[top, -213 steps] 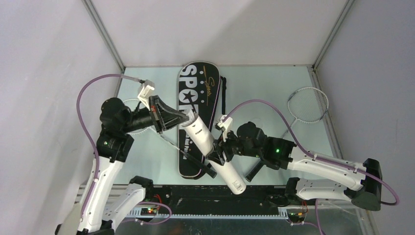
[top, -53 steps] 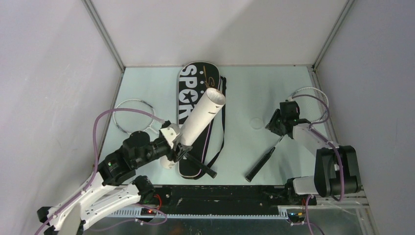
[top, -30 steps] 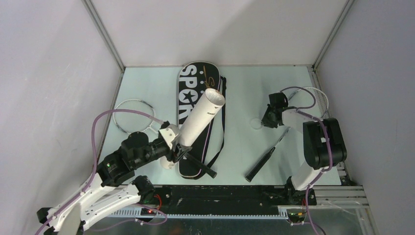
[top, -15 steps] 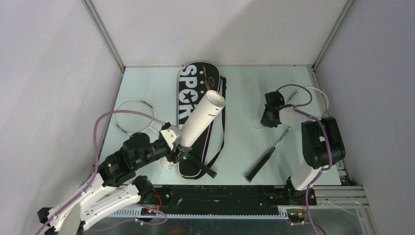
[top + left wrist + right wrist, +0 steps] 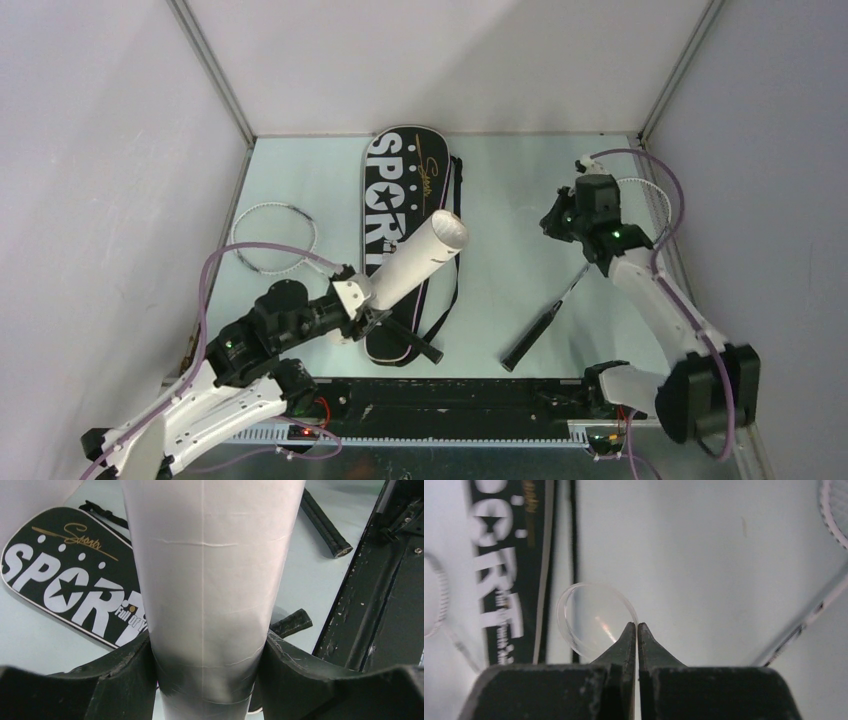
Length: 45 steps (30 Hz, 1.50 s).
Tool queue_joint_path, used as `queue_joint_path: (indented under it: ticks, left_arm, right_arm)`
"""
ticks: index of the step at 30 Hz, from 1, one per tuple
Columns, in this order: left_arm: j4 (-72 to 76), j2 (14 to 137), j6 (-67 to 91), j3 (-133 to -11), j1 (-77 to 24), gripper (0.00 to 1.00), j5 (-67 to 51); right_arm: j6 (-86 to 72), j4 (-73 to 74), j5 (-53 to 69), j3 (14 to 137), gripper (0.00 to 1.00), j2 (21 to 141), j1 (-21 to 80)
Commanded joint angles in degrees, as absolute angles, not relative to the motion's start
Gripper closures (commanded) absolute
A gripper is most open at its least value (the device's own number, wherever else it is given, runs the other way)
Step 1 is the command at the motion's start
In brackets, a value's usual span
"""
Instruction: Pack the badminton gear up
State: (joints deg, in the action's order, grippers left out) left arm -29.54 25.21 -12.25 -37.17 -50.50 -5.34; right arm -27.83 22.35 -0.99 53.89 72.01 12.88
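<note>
1. Top view: since half a second back, the right gripper point(image 5: 553, 222) has come up off the table at mid-right. The clear round plastic cap point(image 5: 594, 617) isn't lying there anymore. The left gripper point(image 5: 365, 305) has the long white cardboard tube point(image 5: 420, 258) by its lower half, slanting toward the upper right over the black racket-shaped bag point(image 5: 400, 170).
2. Left wrist view: both fingers point(image 5: 125, 675) are pressed against the tube's sides, a solid clamp. A black racket handle point(image 5: 322, 522) lies at upper right.
3. Right wrist view: the jaws are pinched together on the cap's thin rim.
4. Capping comes next, I'd guess. Keep the tube steady and bring the cap square to its mouth, because that rim pinch could let it twist.
5. One silver-framed racket point(image 5: 545, 318) lies on the right, under the right arm and not on the line to the tube mouth. No shuttlecocks visible.
</note>
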Motion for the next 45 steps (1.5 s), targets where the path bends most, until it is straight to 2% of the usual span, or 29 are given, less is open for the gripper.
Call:
queue_joint_path:
  ticks: [1,6,14,28,45]
  left_arm:
    - [-23.46,24.38,-17.14,-37.27,-50.45,0.64,-8.47]
    - [-25.48,25.90,-21.78,-39.67,-50.45,0.64,-8.17]
    - [-30.15,29.83,-29.44,-42.44,-50.45,0.63,-3.88]
    - [-31.42,31.52,-34.22,-42.59,-50.45,0.61,-1.50]
    - [-31.51,34.85,-37.25,-43.80,-50.45,0.62,-1.64]
  right_arm:
    - [-24.55,22.67,11.65,54.35,1.00,60.87,13.08]
    - [-26.29,22.41,28.00,54.56,1.00,50.87,12.62]
    - [-31.18,20.87,41.94,55.54,1.00,38.46,13.52]
    - [-34.32,20.75,39.62,55.54,1.00,34.57,23.87]
    - [-30.91,24.70,36.03,55.52,1.00,38.12,25.79]
